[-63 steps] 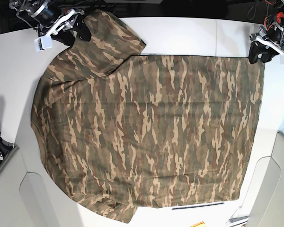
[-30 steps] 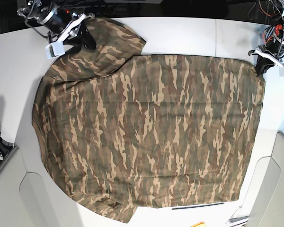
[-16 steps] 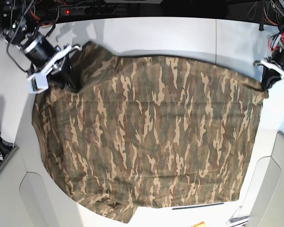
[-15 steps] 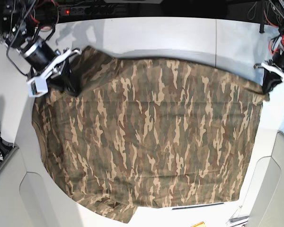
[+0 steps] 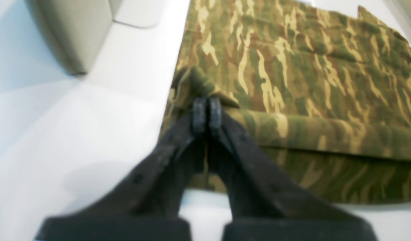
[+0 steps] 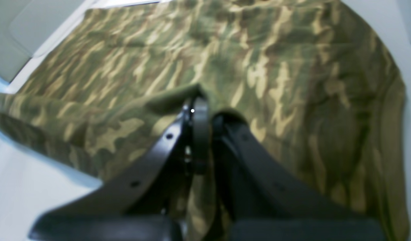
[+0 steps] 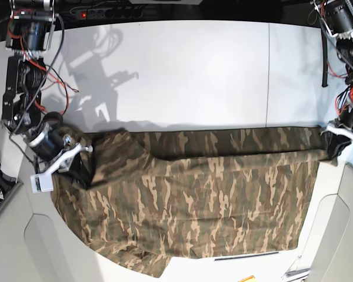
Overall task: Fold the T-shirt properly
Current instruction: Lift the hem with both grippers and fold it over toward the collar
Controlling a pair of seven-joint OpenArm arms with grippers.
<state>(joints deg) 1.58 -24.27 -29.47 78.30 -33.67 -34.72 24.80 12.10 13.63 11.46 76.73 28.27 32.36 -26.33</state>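
Lying on the white table [image 7: 212, 70] is the T-shirt [image 7: 206, 194], spread over the near half, with its far edge lifted and folded toward the front. That folded edge is seen as a long band running from one gripper to the other. The left gripper [image 5: 207, 112] is shut tight on a corner of the cloth at the table's edge; in the base view it [image 7: 336, 141] is seen at the right. The right gripper [image 6: 202, 113] is shut on the cloth too, with a bunch of it pinched between the jaws; in the base view it [image 7: 82, 167] is seen at the left. The wrist views are blurred.
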